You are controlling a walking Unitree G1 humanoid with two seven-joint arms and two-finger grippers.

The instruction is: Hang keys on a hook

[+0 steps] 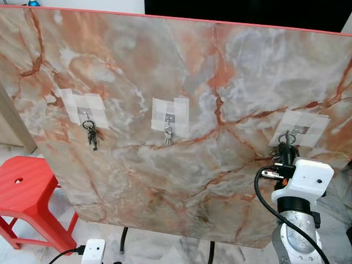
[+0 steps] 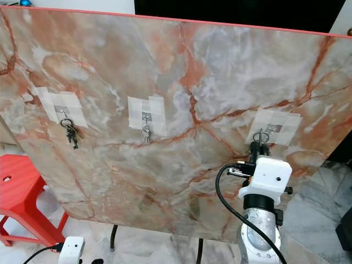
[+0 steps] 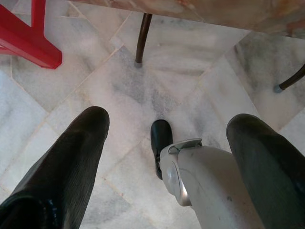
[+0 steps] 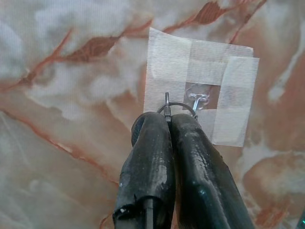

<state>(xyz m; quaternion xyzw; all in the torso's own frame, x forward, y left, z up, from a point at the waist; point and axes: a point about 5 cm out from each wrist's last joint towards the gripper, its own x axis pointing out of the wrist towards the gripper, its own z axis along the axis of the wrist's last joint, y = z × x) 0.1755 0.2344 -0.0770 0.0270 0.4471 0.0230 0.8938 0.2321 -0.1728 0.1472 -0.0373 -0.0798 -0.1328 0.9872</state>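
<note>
Keys (image 4: 167, 106) sit pinched tight in my right pincer (image 4: 169, 119), and their ring is up against the right hook (image 4: 198, 99) on the marble board (image 1: 181, 71). I see two more key bunches hanging, one on the left hook (image 1: 91, 133) and one on the middle hook (image 1: 168, 133). My left pincer (image 3: 162, 143) hangs low over the floor (image 3: 119, 81), fingers spread wide. A red stool (image 1: 25, 187) stands far left.

Left gripper (image 3: 167, 157) is seen pointed down at a grey-veined marble floor (image 3: 95, 86), its two black fingers (image 3: 66, 167) spread wide apart with nothing between them. A robot leg with a black foot (image 3: 161, 138) is seen between them. A red stool leg (image 3: 28, 38) and two dark stand legs (image 3: 142, 33) are planted on the floor.
</note>
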